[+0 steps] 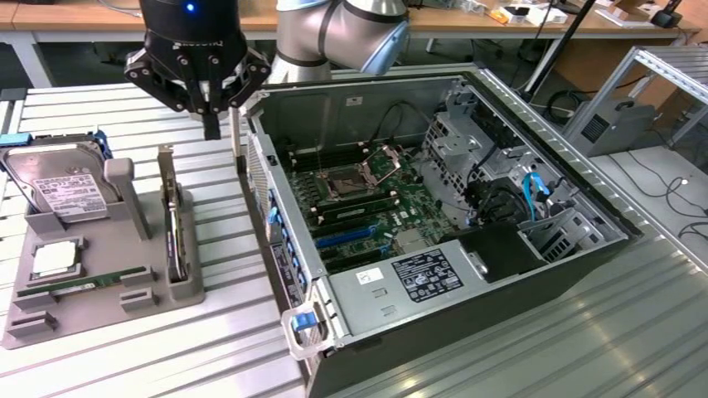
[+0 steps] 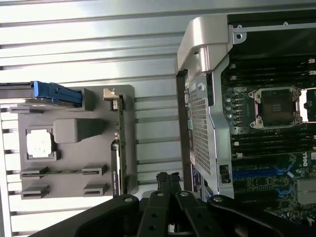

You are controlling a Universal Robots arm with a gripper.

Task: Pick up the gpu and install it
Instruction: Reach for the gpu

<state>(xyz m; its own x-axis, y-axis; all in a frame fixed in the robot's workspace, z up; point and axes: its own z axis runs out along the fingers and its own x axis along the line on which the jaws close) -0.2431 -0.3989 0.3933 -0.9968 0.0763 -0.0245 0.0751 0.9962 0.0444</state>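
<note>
Closest to the exterior camera runs the slatted metal table (image 1: 166, 365), which carries everything else. On it, from the centre out toward four o'clock, sits the open computer case (image 1: 332, 95). Its side panel is off, and its motherboard (image 1: 382, 211) with a bare CPU socket (image 1: 348, 177) faces up. The power supply (image 1: 426, 278) sits at the case's six o'clock end.

At eight o'clock in that view lies the grey parts tray (image 1: 188, 290), near the case with a strip of bare table between them. A silver hard drive (image 1: 66, 189) leans at the tray's eleven o'clock corner. The gpu (image 1: 172, 236) stands on edge in the slot along the tray's three o'clock side, its silvery bracket at the twelve o'clock end. A slim green memory stick (image 1: 83, 284) stands on edge toward the tray's six o'clock. A small square processor chip (image 1: 53, 259) rests just beyond it.

My gripper (image 1: 210, 131) hangs at eleven o'clock in the exterior view, above the strip of table between tray and case. Its fingers (image 1: 210, 116) are pressed together with nothing between them. The gpu is untouched, at about seven o'clock from my fingertips. In the wrist view it shows as a thin dark slab (image 2: 120, 143) standing in the tray.
</note>
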